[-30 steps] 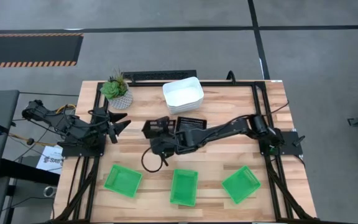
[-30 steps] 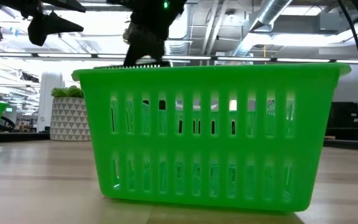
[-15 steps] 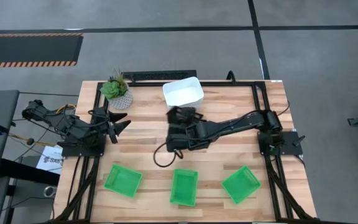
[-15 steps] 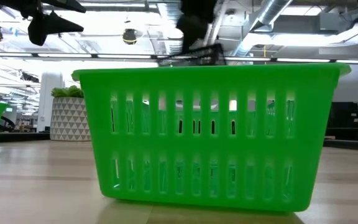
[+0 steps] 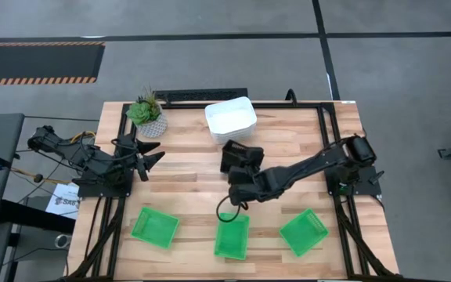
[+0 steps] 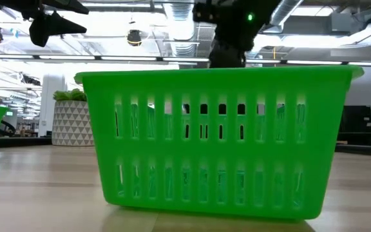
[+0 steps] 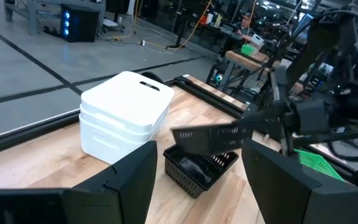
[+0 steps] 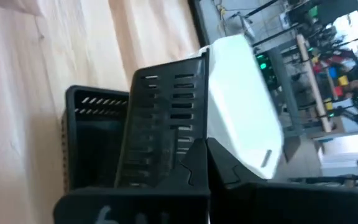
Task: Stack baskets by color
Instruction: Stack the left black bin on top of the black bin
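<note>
A stack of white baskets (image 5: 230, 119) stands at the table's far middle. One black basket (image 7: 197, 169) rests on its base just in front of that stack. A second black basket (image 7: 210, 134) hangs over it, with my right gripper (image 8: 207, 165) shut on it. Three green baskets (image 5: 155, 227) (image 5: 232, 235) (image 5: 304, 231) lie in a row along the near edge. My left gripper (image 5: 153, 157) waits open at the table's left, pointing toward the black baskets. My right gripper holds the upper black basket by the perforated wall (image 8: 166, 155) at one end, pinched between its shut fingers. The fingers come slanting down from the table's right and near side. The basket is lifted clear, slightly tilted, above the black basket on the table.
A small potted plant (image 5: 147, 113) stands at the far left corner. Bare wood lies between the black baskets and the green row. In the low view the middle green basket (image 6: 218, 138) fills most of the picture.
My right gripper has carried the black basket from the table's middle left toward the right, to above the other black basket. The wrist has rolled on the way. The gripper has stayed shut on the basket. My left arm has kept still.
</note>
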`<state>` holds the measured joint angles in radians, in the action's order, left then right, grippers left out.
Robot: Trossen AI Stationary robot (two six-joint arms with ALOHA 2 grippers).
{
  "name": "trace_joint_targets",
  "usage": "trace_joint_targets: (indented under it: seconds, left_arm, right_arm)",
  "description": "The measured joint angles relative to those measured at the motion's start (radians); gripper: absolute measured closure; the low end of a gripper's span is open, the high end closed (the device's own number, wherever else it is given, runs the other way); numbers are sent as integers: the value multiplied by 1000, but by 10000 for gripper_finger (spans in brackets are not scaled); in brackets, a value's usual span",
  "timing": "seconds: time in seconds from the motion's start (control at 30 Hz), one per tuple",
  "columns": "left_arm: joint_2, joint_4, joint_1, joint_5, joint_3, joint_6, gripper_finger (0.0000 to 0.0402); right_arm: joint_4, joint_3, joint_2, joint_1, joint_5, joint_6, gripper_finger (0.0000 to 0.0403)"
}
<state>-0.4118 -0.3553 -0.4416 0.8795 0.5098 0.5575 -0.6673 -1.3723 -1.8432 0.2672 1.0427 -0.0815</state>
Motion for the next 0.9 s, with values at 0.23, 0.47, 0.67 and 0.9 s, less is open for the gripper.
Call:
trace_joint_targets:
  seconds: [0.23,0.47,0.67,0.9]
  left_arm:
    - [0,1,0,0,0,4,178]
    - [0,1,0,0,0,13,178]
    - [0,1,0,0,0,14,178]
    - [0,1,0,0,0,14,178]
  right_arm:
    - [72,68,-28,0,9,7,403]
    - [134,124,-27,-1,1,4,403]
    - [196,161,-27,-1,-30,2,392]
    - [213,162,-27,-21,-139,0,358]
